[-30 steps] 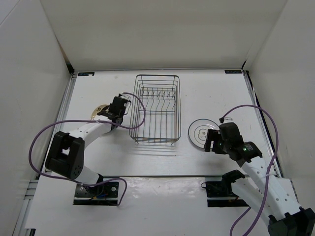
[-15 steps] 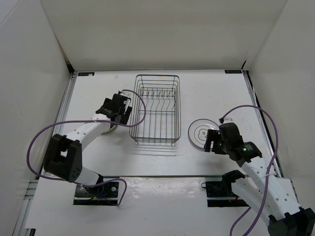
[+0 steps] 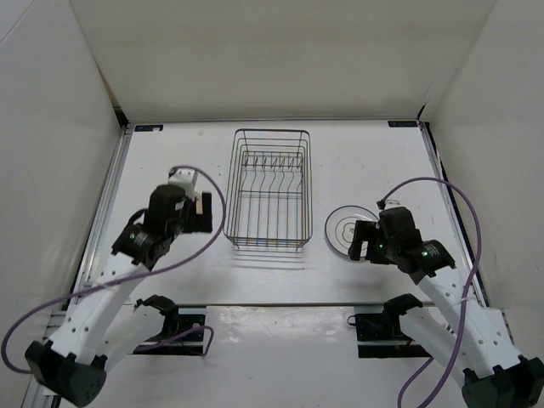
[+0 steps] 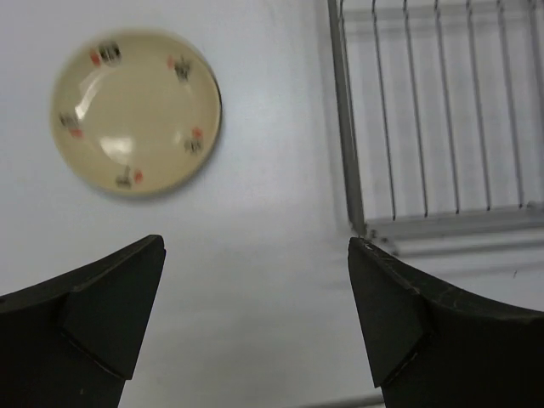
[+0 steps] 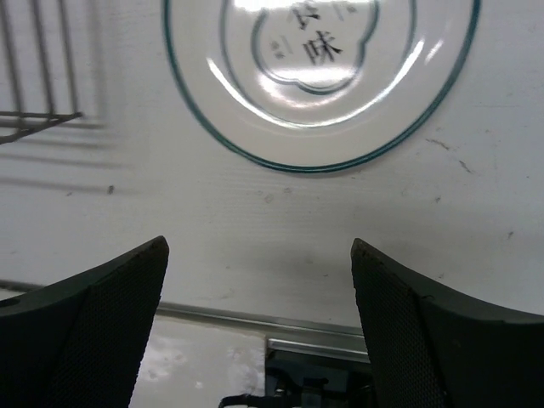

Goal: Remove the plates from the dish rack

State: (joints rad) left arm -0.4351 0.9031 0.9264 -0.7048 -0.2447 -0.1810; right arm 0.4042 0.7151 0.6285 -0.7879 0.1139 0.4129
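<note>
Cream plate (image 4: 136,112) lies beyond left gripper (image 4: 255,255) — apart, jaws wide.

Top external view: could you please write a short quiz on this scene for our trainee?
1. Pick one. Relative to the rectangular dark wire dish rack on the white table, the round white plate with a thin dark rim ring lies:
A. inside it
B. flat on the table to its right
C. flat on the table to its left
2. True or false: a plate stands in the dish rack.
3. Fill in: the jaws of the left gripper and the right gripper are both ____.

Key: 1 B; 2 false; 3 open.
</note>
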